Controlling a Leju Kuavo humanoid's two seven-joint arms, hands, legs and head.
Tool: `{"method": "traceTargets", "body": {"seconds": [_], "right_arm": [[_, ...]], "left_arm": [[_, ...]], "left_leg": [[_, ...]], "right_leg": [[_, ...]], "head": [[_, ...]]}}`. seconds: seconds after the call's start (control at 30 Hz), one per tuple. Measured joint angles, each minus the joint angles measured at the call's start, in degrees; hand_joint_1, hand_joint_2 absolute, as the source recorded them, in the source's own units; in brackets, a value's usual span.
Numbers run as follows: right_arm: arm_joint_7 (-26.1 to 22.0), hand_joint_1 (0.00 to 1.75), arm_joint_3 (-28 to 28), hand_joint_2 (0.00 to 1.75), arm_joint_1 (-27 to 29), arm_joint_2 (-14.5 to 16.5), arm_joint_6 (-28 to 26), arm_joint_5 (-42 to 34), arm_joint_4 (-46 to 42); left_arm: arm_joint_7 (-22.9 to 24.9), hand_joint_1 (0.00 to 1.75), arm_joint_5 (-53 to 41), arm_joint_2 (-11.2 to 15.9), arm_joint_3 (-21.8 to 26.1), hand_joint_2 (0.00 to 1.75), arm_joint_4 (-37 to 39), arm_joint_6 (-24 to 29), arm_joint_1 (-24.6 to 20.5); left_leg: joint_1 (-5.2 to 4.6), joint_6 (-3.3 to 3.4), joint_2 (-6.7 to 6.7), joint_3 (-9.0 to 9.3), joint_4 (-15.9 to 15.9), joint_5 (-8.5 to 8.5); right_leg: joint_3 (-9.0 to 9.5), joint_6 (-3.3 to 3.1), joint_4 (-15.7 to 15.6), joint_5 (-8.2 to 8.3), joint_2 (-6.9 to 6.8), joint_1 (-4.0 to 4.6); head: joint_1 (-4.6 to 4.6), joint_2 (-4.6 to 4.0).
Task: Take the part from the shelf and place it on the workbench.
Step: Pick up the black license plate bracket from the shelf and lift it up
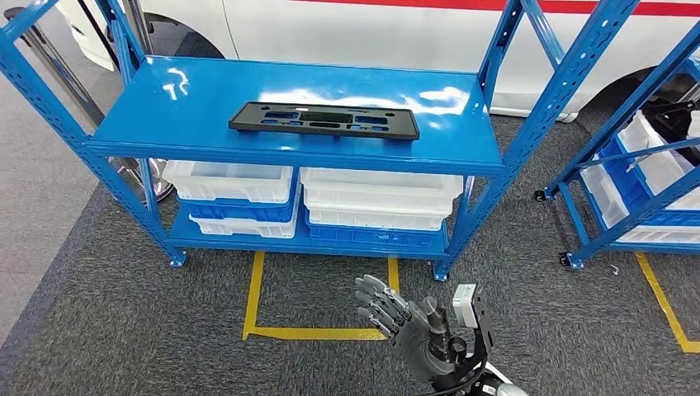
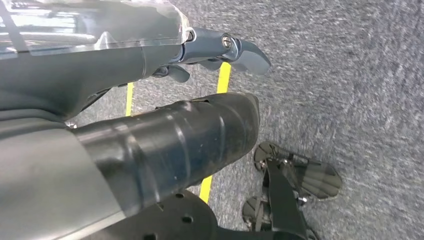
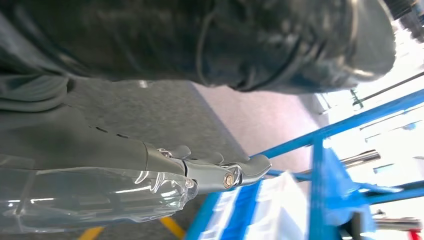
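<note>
At lower centre-right of the head view the right hand (image 1: 396,318) hangs empty, fingers spread. Farther up, the black part (image 1: 323,120) lies flat on the blue shelf (image 1: 462,124). The robot should reach up and over, grasping the long edge squarely.

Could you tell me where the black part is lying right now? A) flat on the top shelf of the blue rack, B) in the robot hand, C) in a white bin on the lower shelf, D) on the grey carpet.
A: the black part lies flat on the rack's top shelf, while the right robot hand is low over the carpet, holding nothing.
</note>
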Motion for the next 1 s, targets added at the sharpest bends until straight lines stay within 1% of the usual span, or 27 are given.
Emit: {"method": "traceTargets", "body": {"seconds": [0.03,0.07,0.1,0.13,0.17,0.2,0.23,0.27,0.3,0.33,0.37,0.43,0.47,0.5,0.57,0.6,0.63,0.67,0.7,0.73,0.77,0.8,0.87,0.9,0.93,0.97,1.0], "right_arm": [[-0.43,0.0,0.0,0.0,0.0,0.03,0.23,0.47,-0.21],[-0.74,0.0,0.0,0.0,0.03,0.06,0.39,0.96,-0.38],[-1.0,0.0,0.0,0.0,0.07,0.1,0.49,1.44,-0.52],[-1.22,0.0,0.0,0.0,0.1,0.14,0.57,1.92,-0.67],[-1.41,0.0,-0.01,0.0,0.09,0.2,0.67,2.38,-0.81],[-1.63,0.0,-0.03,0.0,0.08,0.27,0.86,2.91,-0.98],[-1.92,0.0,-0.07,0.0,-0.01,0.32,1.16,3.57,-1.15],[-2.31,0.0,-0.16,0.0,-0.19,0.29,1.61,4.33,-1.26],[-2.74,0.0,-0.33,0.0,-0.56,0.2,2.26,5.01,-1.29],[-3.16,0.0,-0.57,0.0,-1.09,0.07,2.98,5.56,-1.23],[-3.49,0.0,-0.91,0.0,-1.65,-0.07,3.65,5.87,-1.13],[-3.79,0.0,-1.58,0.0,-2.61,-0.24,4.48,5.98,-0.91],[-3.84,0.0,-1.82,0.0,-2.9,-0.31,4.62,5.98,-0.78],[-3.87,0.0,-1.96,0.0,-3.13,-0.34,4.69,5.99,-0.66],[-3.87,0.0,-2.06,0.0,-3.37,-0.38,4.77,6.01,-0.33],[-3.87,0.0,-2.09,0.0,-3.42,-0.38,4.79,6.02,-0.15],[-3.87,0.0,-2.1,0.0,-3.43,-0.38,4.81,6.03,0.04],[-3.87,0.0,-2.11,0.0,-3.47,-0.38,4.82,6.03,0.2],[-3.87,0.0,-2.14,0.0,-3.54,-0.38,4.82,6.03,0.33],[-3.87,0.0,-2.17,0.0,-3.62,-0.37,4.85,6.03,0.41],[-3.85,0.0,-2.25,0.0,-3.74,-0.37,4.87,6.04,0.45],[-3.79,0.0,-2.33,0.0,-3.84,-0.37,4.95,6.02,0.47],[-3.57,0.0,-2.53,0.0,-3.96,-0.37,5.12,5.93,0.54],[-3.37,0.0,-2.62,0.0,-3.96,-0.37,5.24,5.8,0.57],[-3.06,0.0,-2.75,0.0,-3.97,-0.36,5.34,5.6,0.62],[-2.74,0.0,-2.88,0.0,-3.98,-0.35,5.43,5.32,0.67],[-2.4,0.0,-3.01,0.0,-3.99,-0.34,5.5,5.05,0.72]], "left_arm": [[-0.02,0.0,-0.08,0.0,0.0,0.0,0.0,-0.13,-0.01],[-0.02,0.0,-0.13,0.0,0.01,0.0,0.0,-0.25,0.0],[-0.02,0.0,-0.14,0.0,0.01,0.0,0.0,-0.37,0.02],[-0.02,0.0,-0.15,0.0,0.02,0.0,-0.01,-0.55,0.04],[-0.02,0.0,-0.16,0.01,0.02,0.0,-0.01,-0.75,0.04],[-0.02,0.0,-0.17,0.01,0.02,0.0,-0.02,-0.95,0.0],[-0.02,0.0,-0.2,-0.06,0.02,0.0,-0.01,-1.16,-0.07],[-0.04,0.0,-0.25,-0.09,0.02,0.0,-0.01,-1.39,-0.2],[-0.07,0.0,-0.32,-0.13,0.02,0.0,0.0,-1.64,-0.32],[-0.09,0.0,-0.44,-0.16,0.02,0.0,0.01,-1.9,-0.38],[-0.13,0.0,-0.55,-0.14,0.02,0.0,0.01,-2.1,-0.45],[-0.21,0.0,-0.72,-0.08,0.02,0.0,0.01,-2.23,-0.45],[-0.24,0.0,-0.74,-0.03,0.02,0.0,0.01,-2.22,-0.46],[-0.26,0.0,-0.76,0.02,0.02,0.0,0.0,-2.21,-0.47],[-0.26,0.0,-0.78,0.1,0.02,0.0,0.0,-2.21,-0.46],[-0.26,0.0,-0.8,0.14,0.02,0.0,0.0,-2.21,-0.43],[-0.26,0.0,-0.81,0.19,0.02,0.0,0.0,-2.21,-0.37],[-0.26,0.0,-0.83,0.25,0.02,0.0,0.0,-2.22,-0.3],[-0.27,0.0,-0.85,0.32,0.02,0.0,0.0,-2.24,-0.25],[-0.28,0.0,-0.86,0.37,0.02,0.0,0.0,-2.28,-0.22],[-0.31,0.0,-0.87,0.4,0.01,0.0,0.0,-2.34,-0.24],[-0.34,0.0,-0.88,0.42,0.01,0.0,0.0,-2.41,-0.26],[-0.43,0.0,-0.91,0.48,0.0,0.0,0.0,-2.58,-0.3],[-0.46,0.0,-0.93,0.51,0.0,0.0,0.0,-2.64,-0.3],[-0.52,0.0,-0.95,0.54,0.0,0.0,0.0,-2.68,-0.31],[-0.61,0.0,-0.98,0.55,0.0,0.0,0.0,-2.7,-0.32],[-0.69,0.0,-1.03,0.55,0.0,0.0,0.0,-2.71,-0.34]], "left_leg": [[-0.12,0.22,0.02,-0.06,-0.01,0.01],[-0.29,0.36,0.04,-0.12,-0.01,0.01],[-0.52,0.46,0.05,-0.12,-0.01,0.0],[-0.78,0.55,0.01,-0.09,-0.01,-0.01],[-1.04,0.61,-0.22,0.01,-0.01,-0.03],[-1.28,0.66,-0.48,0.12,-0.01,-0.05],[-1.42,0.67,-0.76,0.18,-0.02,-0.05],[-1.47,0.6,-1.05,0.15,-0.02,-0.02],[-1.39,0.46,-1.19,0.04,-0.02,0.04],[-1.25,0.26,-1.31,-0.11,-0.05,0.15],[-1.18,0.02,-1.5,-0.19,-0.17,0.28],[-1.24,-0.51,-1.51,-0.34,0.15,0.03],[-1.29,-0.82,-1.33,-0.82,1.26,-0.77],[-1.25,-1.15,-1.06,-1.89,3.6,-2.17],[-0.87,-1.87,-0.67,-5.41,10.67,-5.56],[-0.61,-2.21,-0.56,-6.95,13.63,-6.47],[-0.36,-2.55,-0.41,-7.59,14.69,-6.23],[-0.12,-2.87,-0.24,-7.05,13.45,-4.88],[0.11,-3.16,-0.03,-5.4,10.1,-2.8],[0.29,-3.4,0.2,-3.43,6.18,-1.19],[0.35,-3.29,0.25,-1.83,2.98,-0.09],[0.33,-2.95,0.23,-0.89,1.05,0.34],[0.07,-1.87,-0.03,-0.8,0.56,0.25],[0.06,-1.38,-0.07,-0.88,0.58,0.34],[0.08,-0.98,-0.09,-0.9,0.49,0.47],[0.14,-0.6,-0.11,-0.93,0.38,0.6],[0.19,-0.29,-0.12,-0.97,0.29,0.7]], "right_leg": [[-1.82,0.03,3.84,-1.91,-0.02,0.07],[-3.66,0.02,7.65,-3.43,-0.01,0.12],[-4.95,-0.08,10.27,-4.07,-0.02,0.18],[-5.29,-0.35,10.89,-3.6,-0.01,0.31],[-4.43,-0.83,9.06,-2.07,0.07,0.51],[-2.64,-1.5,5.43,0.05,0.4,0.8],[-0.67,-2.42,1.44,1.63,1.18,1.06],[0.88,-3.23,-1.84,2.78,1.74,1.33],[1.81,-3.83,-3.89,3.29,2.13,1.59],[2.08,-4.2,-4.65,3.24,2.25,1.79],[2.12,-4.27,-4.98,3.45,1.82,1.98],[2.88,-4.08,-6.36,4.01,0.93,1.53],[3.35,-4.0,-7.16,4.35,0.4,1.24],[3.74,-3.9,-7.78,4.62,-0.14,0.96],[3.89,-3.87,-7.96,4.65,-1.01,0.98],[3.87,-3.77,-7.87,4.57,-1.35,0.95],[3.86,-3.59,-7.72,4.44,-1.62,0.86],[3.86,-3.35,-7.47,4.25,-1.8,0.72],[3.85,-3.02,-7.09,3.99,-1.9,0.51],[3.78,-2.61,-6.62,3.66,-1.96,0.35],[3.61,-2.17,-6.03,3.32,-1.98,0.37],[3.42,-1.76,-5.58,3.09,-1.98,0.44],[3.15,-1.08,-5.27,3.02,-1.92,0.6],[3.1,-0.82,-5.33,3.02,-1.87,0.5],[2.97,-0.58,-5.01,2.67,-1.67,0.37],[2.43,-0.36,-3.76,1.72,-1.39,0.26],[1.35,-0.19,-1.37,0.18,-1.07,0.18]], "head": [[-0.01,0.0],[-0.01,0.0],[-0.01,0.0],[-0.01,0.0],[-0.01,0.0],[-0.01,0.0],[-0.06,0.0],[-0.15,0.0],[-0.22,0.0],[-0.3,0.0],[-0.34,0.0],[-0.35,0.0],[-0.41,0.0],[-0.46,0.0],[-0.58,0.0],[-0.59,0.0],[-0.6,0.0],[-0.6,0.0],[-0.6,0.0],[-0.61,0.0],[-0.61,0.0],[-0.6,0.0],[-0.58,0.0],[-0.56,0.0],[-0.55,0.0],[-0.54,0.0],[-0.53,0.0]]}}
